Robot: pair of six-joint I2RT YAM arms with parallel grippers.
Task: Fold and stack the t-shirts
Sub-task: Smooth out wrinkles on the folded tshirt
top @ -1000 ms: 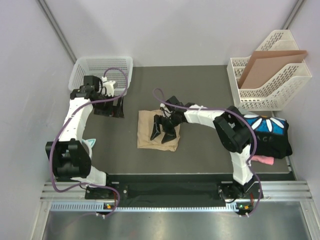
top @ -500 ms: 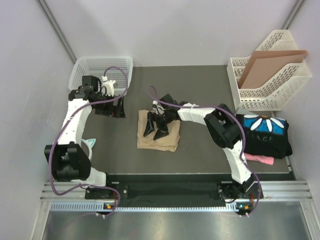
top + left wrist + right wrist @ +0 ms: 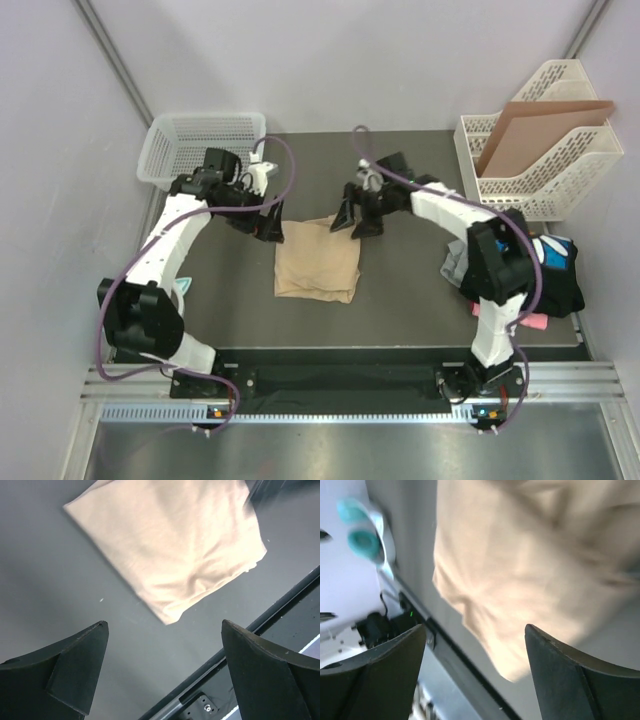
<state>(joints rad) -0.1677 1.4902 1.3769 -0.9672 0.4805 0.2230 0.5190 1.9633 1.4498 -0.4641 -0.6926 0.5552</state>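
Tan t-shirt (image 3: 317, 258), folded to a soft rectangle with rounded, slightly wrinkled edges, lying flat at the middle of the table (image 3: 400, 300); the same cloth fills the left wrist view (image 3: 170, 545) and the blurred right wrist view (image 3: 530, 555). Left gripper (image 3: 268, 225) hangs just off the shirt's far left corner, its dark wedge fingers spread with nothing between them (image 3: 163, 625). Right gripper (image 3: 358, 218) hangs at the far right corner, fingers likewise parted and empty (image 3: 475, 627). Black t-shirt with white daisy print (image 3: 560, 275) lies bunched at the right edge, partly hidden by the right arm, with a pink t-shirt (image 3: 530, 321) showing at its near side. The table is a matte dark grey sheet bounded by pale plain walls, with a ribbed metal rail (image 3: 340, 380) along the near edge. White perforated plastic basket (image 3: 205, 135), far left. White latticed file rack (image 3: 530, 170), far right, holding a stiff brown cardboard sheet (image 3: 535, 130) on a slant. Small teal item (image 3: 182, 287), left edge.
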